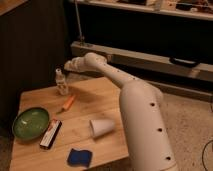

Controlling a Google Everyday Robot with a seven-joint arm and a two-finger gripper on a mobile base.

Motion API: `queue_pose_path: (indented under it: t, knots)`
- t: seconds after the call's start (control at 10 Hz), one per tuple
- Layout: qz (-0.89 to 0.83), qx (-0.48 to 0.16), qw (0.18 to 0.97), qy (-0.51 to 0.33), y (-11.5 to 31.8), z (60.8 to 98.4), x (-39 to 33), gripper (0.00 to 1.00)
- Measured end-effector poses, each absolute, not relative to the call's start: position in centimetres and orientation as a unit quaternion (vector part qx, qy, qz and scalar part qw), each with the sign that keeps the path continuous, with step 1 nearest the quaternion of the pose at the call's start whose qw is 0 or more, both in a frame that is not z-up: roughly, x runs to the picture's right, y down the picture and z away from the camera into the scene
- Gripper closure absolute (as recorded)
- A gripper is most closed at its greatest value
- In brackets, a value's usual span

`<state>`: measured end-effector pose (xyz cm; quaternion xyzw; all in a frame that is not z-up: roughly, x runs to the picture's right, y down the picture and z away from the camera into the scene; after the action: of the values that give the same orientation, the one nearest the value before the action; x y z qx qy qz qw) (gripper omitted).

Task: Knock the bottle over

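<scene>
The bottle [61, 83] is small, slim and clear with a whitish label and white cap. It stands upright at the far left of the wooden table [100, 100]. My white arm reaches from the lower right over the table. My gripper [69, 65] is just right of and slightly above the bottle's cap, close to it. I cannot tell whether it touches the bottle.
An orange carrot-like object [68, 102] lies in front of the bottle. A green bowl [31, 122] sits at the left, a flat black-white-red box [51, 133] beside it, a white paper cup [101, 127] on its side, and a blue item [79, 157] near the front edge.
</scene>
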<state>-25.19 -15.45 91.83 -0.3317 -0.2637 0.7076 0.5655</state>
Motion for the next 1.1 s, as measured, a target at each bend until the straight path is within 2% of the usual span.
queue_pose_path:
  t: [1.1]
  knots:
    - [0.673,-0.365,0.584,-0.271,-16.4,91.5,-28.4,1.00]
